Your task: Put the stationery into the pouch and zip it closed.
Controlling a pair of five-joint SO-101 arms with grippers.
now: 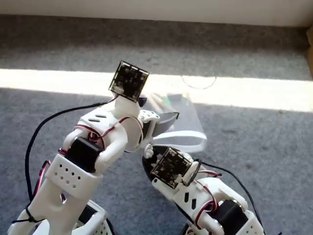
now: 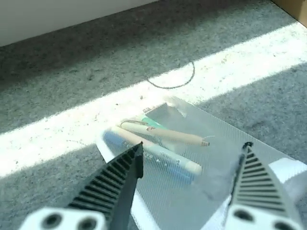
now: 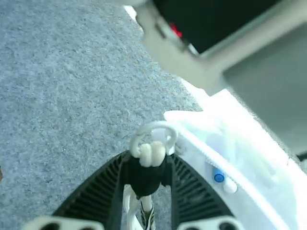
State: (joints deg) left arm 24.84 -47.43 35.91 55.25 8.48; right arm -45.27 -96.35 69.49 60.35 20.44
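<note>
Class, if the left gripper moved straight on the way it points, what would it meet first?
Probably the clear pouch, about where the pens lie inside it; depth is hard to judge.

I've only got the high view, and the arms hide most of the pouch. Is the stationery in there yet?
Observer: It looks so. The left wrist view shows pens lying under the clear wall of the pouch.
Operator: Does anything have the zipper pull?
Observer: Yes, the right end effector is shut on the white zipper pull at the pouch's edge.
Operator: And the left one?
Observer: The left end effector is open above the pouch, holding nothing.
</note>
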